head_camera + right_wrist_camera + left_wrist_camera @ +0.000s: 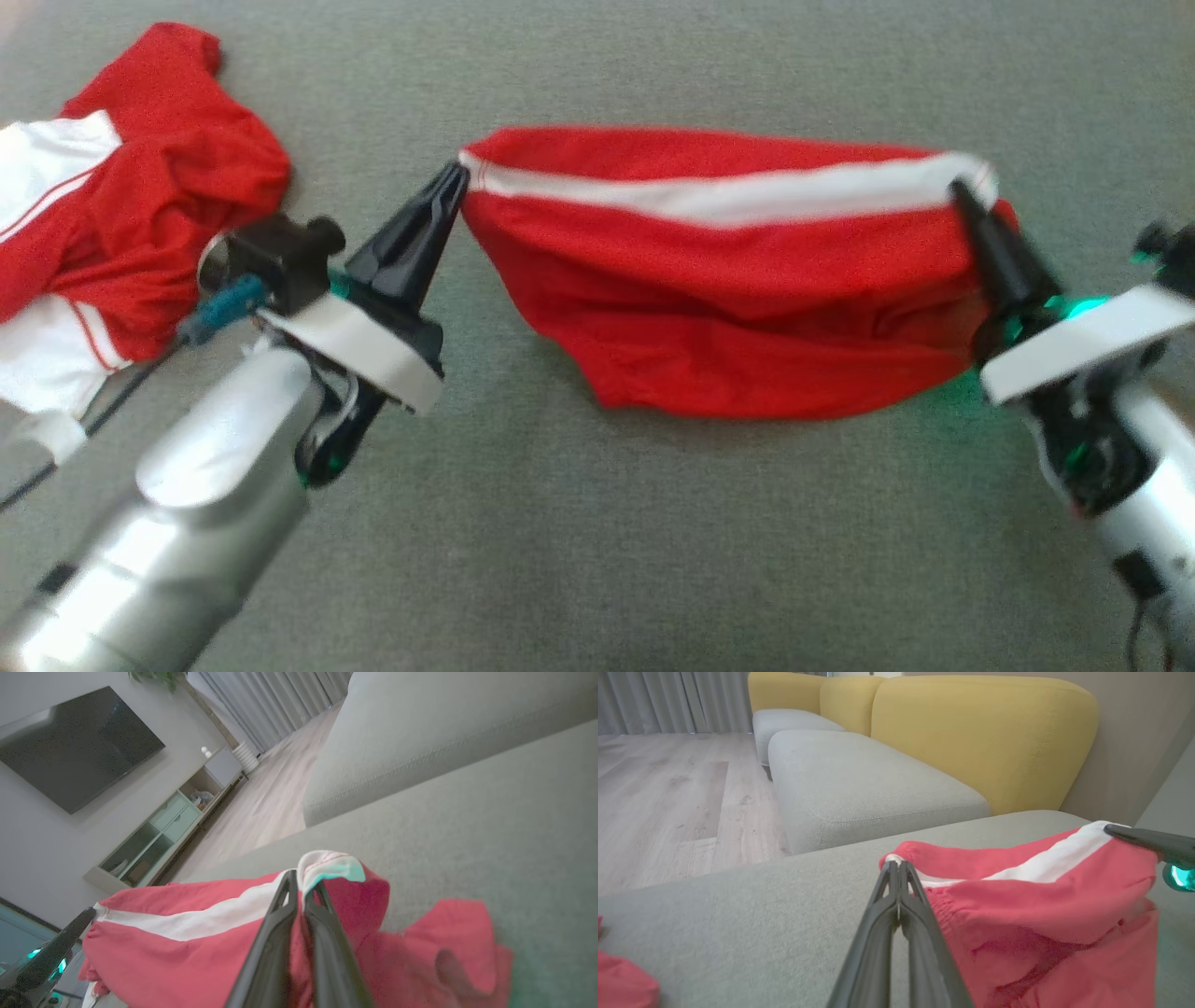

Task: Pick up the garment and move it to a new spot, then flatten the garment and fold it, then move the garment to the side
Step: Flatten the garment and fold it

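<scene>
The grey cushion (653, 541) carries the red garment (747, 308) near its middle, with the garment's long axis running left to right. A second red-and-white garment (140, 205) lies crumpled by the left edge, well apart. The left gripper (455, 182) pinches the white stripe's left end and the right gripper (957, 191) pinches its right end.

The garment (747, 299) is red with a white band along its top. Left of it, a cloth (159, 187) is red and white. The cushion (597, 560) under the garment is grey.
</scene>
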